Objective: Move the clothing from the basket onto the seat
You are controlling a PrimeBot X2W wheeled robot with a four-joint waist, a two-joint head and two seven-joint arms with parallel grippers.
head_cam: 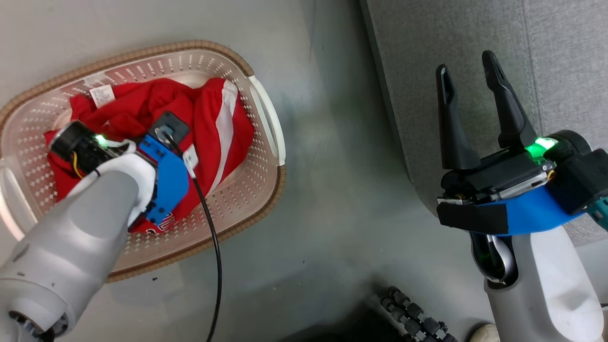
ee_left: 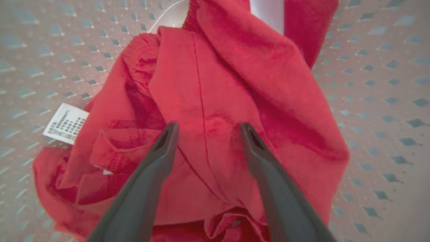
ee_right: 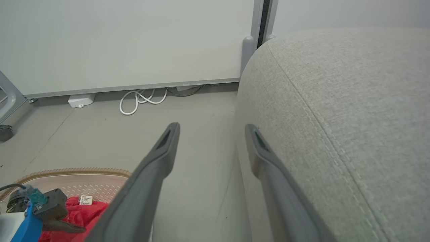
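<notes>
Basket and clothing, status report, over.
Left gripper open, poised over clothing in basket. Right gripper open, empty, by seat. Black cable trails over basket rim.

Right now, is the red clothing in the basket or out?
In. The red clothing lies crumpled on the basket floor, within its rim.

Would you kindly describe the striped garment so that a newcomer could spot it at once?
Left of the grey sofa, a cream perforated basket stands on the floor. The striped garment lies in it on the sofa side; its broad white stripe sets it apart from the plain red fabric beside it.
</notes>
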